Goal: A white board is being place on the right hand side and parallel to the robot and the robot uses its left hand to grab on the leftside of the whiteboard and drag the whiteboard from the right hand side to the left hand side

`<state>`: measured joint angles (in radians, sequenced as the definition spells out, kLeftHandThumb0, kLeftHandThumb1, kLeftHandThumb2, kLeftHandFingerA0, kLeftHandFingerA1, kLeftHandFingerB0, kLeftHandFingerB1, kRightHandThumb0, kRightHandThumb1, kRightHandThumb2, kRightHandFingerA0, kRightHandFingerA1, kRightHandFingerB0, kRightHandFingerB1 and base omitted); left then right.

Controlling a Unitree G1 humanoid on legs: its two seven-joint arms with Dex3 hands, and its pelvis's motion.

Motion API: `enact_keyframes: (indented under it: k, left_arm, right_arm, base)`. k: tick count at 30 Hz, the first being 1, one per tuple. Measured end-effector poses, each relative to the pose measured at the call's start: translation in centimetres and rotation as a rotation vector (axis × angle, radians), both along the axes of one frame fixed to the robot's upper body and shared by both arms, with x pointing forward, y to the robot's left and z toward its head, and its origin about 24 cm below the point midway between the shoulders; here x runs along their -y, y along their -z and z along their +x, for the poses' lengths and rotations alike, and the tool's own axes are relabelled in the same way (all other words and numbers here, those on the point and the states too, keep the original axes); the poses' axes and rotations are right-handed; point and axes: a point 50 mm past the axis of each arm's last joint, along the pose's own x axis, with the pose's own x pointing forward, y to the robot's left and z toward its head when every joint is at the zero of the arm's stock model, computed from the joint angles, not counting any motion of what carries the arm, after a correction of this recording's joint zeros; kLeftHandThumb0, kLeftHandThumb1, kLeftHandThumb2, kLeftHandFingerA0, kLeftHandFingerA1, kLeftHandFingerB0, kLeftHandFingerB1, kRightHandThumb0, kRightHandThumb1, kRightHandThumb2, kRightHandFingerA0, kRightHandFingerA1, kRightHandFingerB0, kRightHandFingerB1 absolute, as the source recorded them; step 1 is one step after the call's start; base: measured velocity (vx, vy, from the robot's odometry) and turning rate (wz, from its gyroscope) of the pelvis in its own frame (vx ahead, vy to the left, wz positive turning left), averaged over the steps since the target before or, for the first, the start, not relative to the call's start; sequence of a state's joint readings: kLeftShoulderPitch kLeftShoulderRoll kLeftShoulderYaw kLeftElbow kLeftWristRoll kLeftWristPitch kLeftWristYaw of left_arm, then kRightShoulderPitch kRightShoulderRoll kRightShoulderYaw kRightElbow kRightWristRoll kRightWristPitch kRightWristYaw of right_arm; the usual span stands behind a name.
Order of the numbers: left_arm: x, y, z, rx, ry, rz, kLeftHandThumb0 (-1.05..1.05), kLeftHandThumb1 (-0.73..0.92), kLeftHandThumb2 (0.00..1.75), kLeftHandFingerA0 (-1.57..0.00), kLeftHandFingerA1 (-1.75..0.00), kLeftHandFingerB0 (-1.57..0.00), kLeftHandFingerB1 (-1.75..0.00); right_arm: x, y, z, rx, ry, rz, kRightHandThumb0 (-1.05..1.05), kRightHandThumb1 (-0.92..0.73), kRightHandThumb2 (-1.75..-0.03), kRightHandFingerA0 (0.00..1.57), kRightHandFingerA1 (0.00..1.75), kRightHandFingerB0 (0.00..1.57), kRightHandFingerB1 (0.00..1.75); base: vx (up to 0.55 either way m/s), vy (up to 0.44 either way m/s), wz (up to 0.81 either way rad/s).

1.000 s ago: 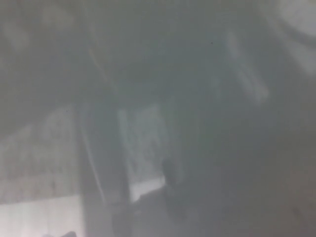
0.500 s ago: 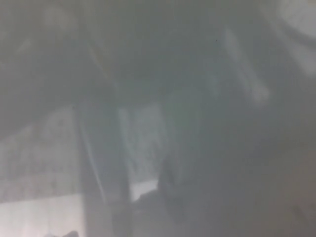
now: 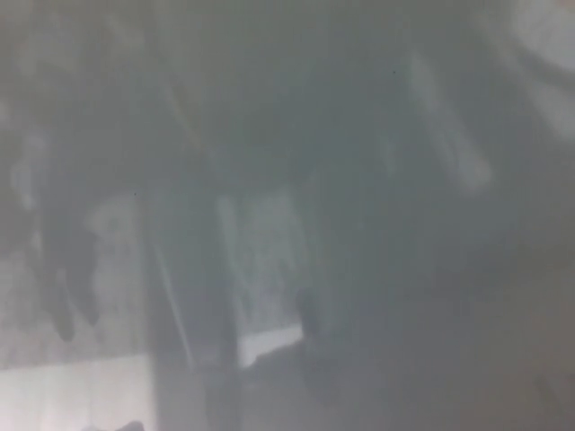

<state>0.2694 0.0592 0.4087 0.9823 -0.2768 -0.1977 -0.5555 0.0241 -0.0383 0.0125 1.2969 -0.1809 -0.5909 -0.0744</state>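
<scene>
The whole head view is fogged and grey, so we can make out only soft shapes.

At nine o'clock a dark smear (image 3: 70,278) hangs down over a paler, speckled area (image 3: 117,260). It may be the left robot hand, but we cannot tell that, nor whether it is wide, narrow or holding anything. Below it, at eight o'clock, a bright patch (image 3: 72,395) fills the lower left corner.

Just beside these, toward seven o'clock, a dark band (image 3: 180,332) runs upright to the lower edge. A thin pale line follows its length.

Right of the band, close to the middle, stands a pale panel (image 3: 265,260), roughly upright, with a brighter strip (image 3: 269,343) along its foot. This could be the whiteboard; the blur is too heavy for us to be sure, and its edges cannot be traced.

A small dark blob (image 3: 307,312) touches the panel's lower right corner, at six o'clock.

At two o'clock a pale streak (image 3: 449,126) slants down to the right. A light patch (image 3: 550,27) sits in the top right corner, at one o'clock.

We see nothing we can read as the right robot hand.
</scene>
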Motion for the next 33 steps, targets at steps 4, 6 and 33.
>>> enact_keyframes:
  k: [4, 6, 33]
  left_arm:
    - [2.5, 0.3, -0.3, -0.013, 0.102, 0.031, -0.46, 0.63, 0.77, -0.05, -0.34, -0.02, -0.13]
    - [3.2, 0.4, -0.5, -0.023, 0.160, 0.057, -0.46, 0.63, 0.77, -0.05, -0.34, -0.02, -0.13]
    - [3.8, 0.7, -0.6, -0.039, 0.374, 0.338, -0.36, 0.66, 0.60, -0.24, -0.32, -0.12, -0.26]
  right_arm:
    - [0.0, 0.1, -0.2, -0.005, 0.003, 0.003, -0.37, -0.78, -0.73, 1.01, 0.95, 0.71, 0.85]
    - [0.0, 0.1, -0.2, -0.005, 0.002, 0.005, -0.37, -0.78, -0.73, 1.01, 0.95, 0.71, 0.85]
    - [-0.1, 0.1, 0.0, -0.008, -0.001, -0.004, -0.39, -0.75, -0.74, 0.98, 0.98, 0.73, 0.87]
  base:
    - [0.00, 0.000, 0.00]
    - [0.00, 0.000, 0.00]
    - [0.00, 0.000, 0.00]
